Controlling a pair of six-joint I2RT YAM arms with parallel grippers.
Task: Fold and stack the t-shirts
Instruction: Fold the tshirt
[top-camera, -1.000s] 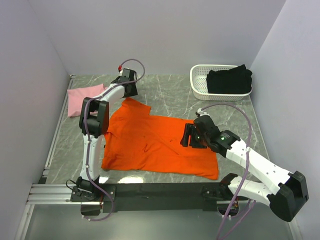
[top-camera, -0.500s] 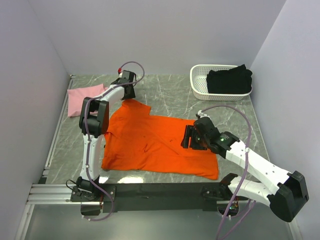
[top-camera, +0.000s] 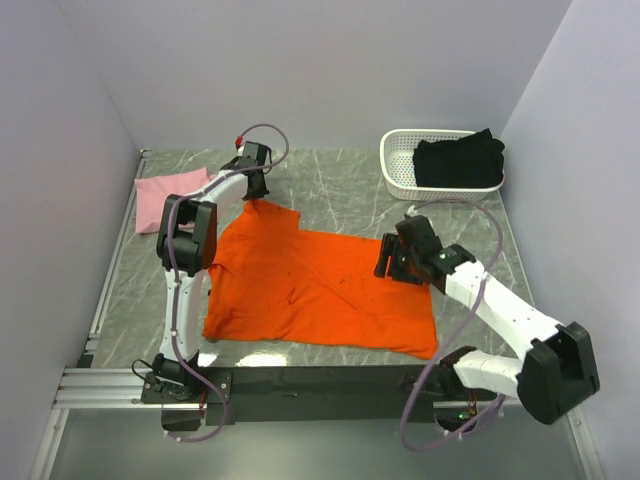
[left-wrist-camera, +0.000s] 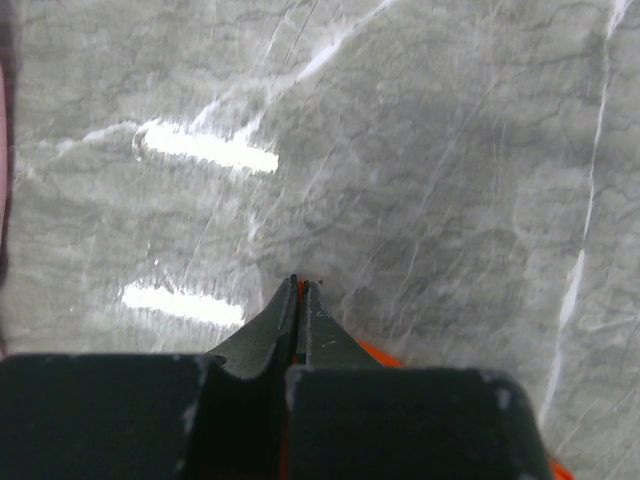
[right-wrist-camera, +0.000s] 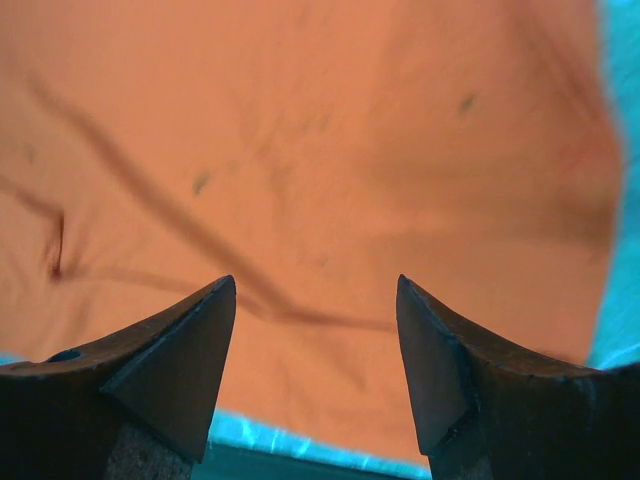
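The orange t-shirt (top-camera: 310, 285) lies spread flat in the middle of the table. My left gripper (top-camera: 257, 196) is down at its far left corner, shut on a pinch of the orange cloth (left-wrist-camera: 378, 353); a thin orange line shows between the closed fingers of the left gripper (left-wrist-camera: 300, 285). Over the shirt's right edge hovers my right gripper (top-camera: 384, 262), open, with only the orange t-shirt (right-wrist-camera: 300, 150) beneath the right gripper (right-wrist-camera: 315, 285) and nothing between its fingers. A pink t-shirt (top-camera: 165, 195) lies folded at the far left. A black t-shirt (top-camera: 458, 160) is heaped in the basket.
The white slotted basket (top-camera: 398, 165) stands at the back right corner. Grey walls close in the table on the left, back and right. A metal rail (top-camera: 110, 385) runs along the near edge by the arm bases.
My left gripper has closed on the far left corner of the orange t-shirt. The right arm has shifted a little toward the far right, still open over the shirt's right edge.
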